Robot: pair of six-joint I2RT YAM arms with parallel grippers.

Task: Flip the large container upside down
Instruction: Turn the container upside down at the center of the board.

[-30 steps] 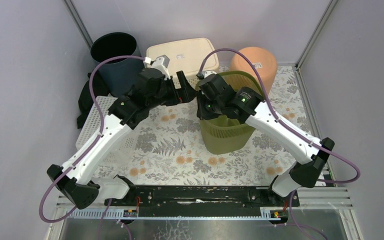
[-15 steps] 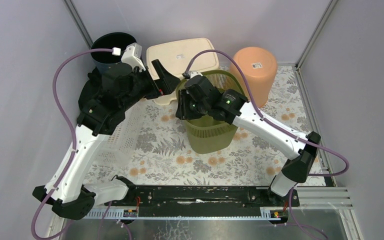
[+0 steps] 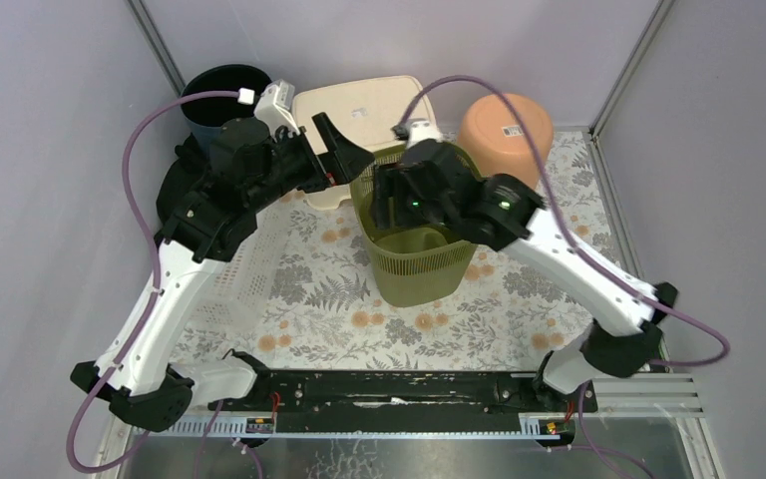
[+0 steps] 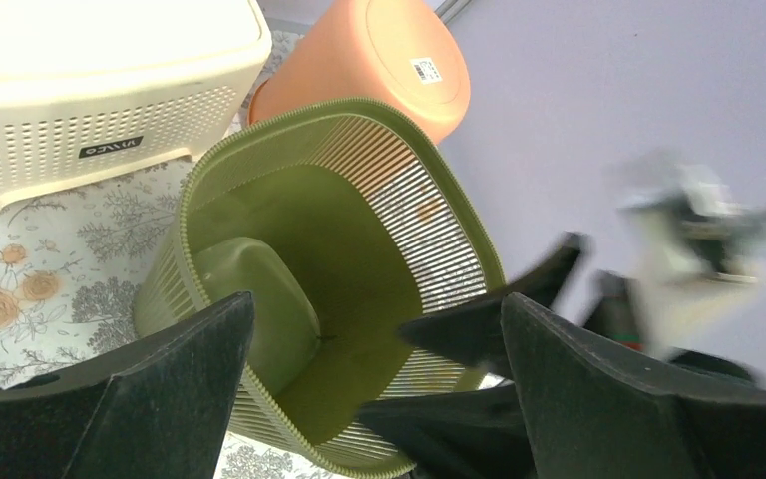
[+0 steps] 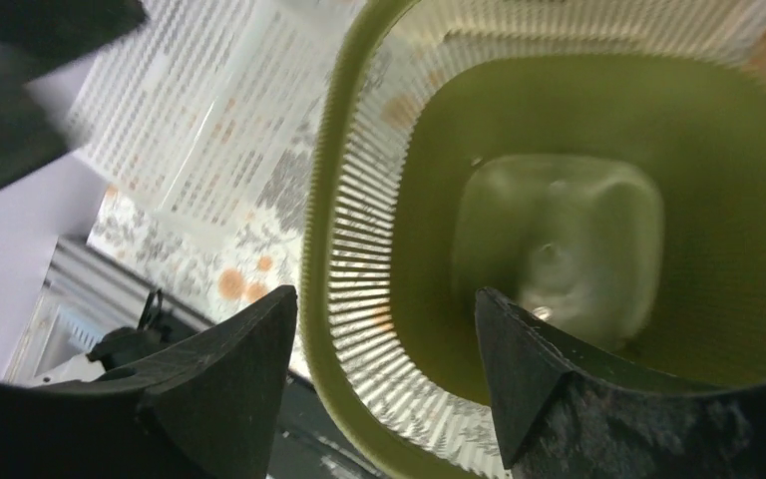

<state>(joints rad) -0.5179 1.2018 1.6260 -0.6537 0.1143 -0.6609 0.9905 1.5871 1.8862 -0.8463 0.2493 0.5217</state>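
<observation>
The large container is a green slatted basket standing upright on the floral mat, mouth up. Its inside and raised floor show in the left wrist view and the right wrist view. My right gripper hovers over the basket's left rim, open. In its own view one finger is outside the rim and the other inside, with neither touching it. My left gripper is open just above and left of the basket, holding nothing. The right gripper's dark fingers show inside the mouth.
An orange bucket stands upside down at the back right. A cream lidded hamper sits behind the basket and a black bin at the back left. A white mesh tray lies on the left. Walls enclose the mat.
The right gripper's jaws have opened off the basket's rim. The basket shifted left and now stands on the mat. My left arm swung back and to the left, still open.
</observation>
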